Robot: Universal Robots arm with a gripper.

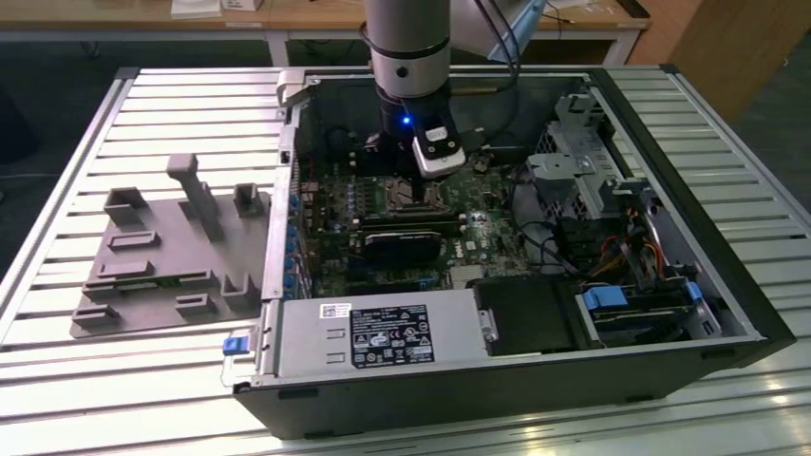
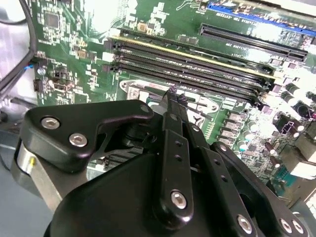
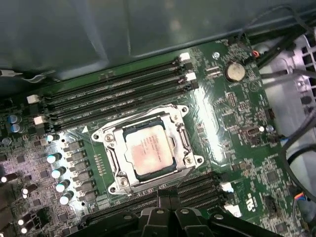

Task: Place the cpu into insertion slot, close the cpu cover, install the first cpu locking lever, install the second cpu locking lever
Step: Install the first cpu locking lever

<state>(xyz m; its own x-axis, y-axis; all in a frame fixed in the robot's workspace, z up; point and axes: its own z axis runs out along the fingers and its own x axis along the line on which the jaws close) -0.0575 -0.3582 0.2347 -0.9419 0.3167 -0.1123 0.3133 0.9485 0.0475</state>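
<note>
In the exterior view, you are looking down at an open computer case (image 1: 709, 313) lying on a slatted metal surface (image 1: 76, 380), with a grey plastic fixture tray (image 1: 165, 266) just beside it toward the exterior view's left. Your arm (image 1: 408, 47) reaches down into the case, and the end effector (image 1: 403, 185) hangs low over the green circuit board (image 1: 488, 233), right above the socket area. In the second wrist view, the black end effector (image 2: 173, 96) has its fingers (image 2: 175, 148) pressed together, pinching nothing, with the tips close over the bright metal of the socket just beside the long black memory slots (image 2: 197, 64). In the first wrist view, the cpu (image 3: 148, 153) lies flat in the insertion slot (image 3: 129, 132), its dull silver top facing up. The cpu cover (image 3: 183, 145) frames the chip on all sides. Memory slots (image 3: 113, 94) run along both sides of the socket, and a round coin battery (image 3: 235, 71) sits well apart.
</note>
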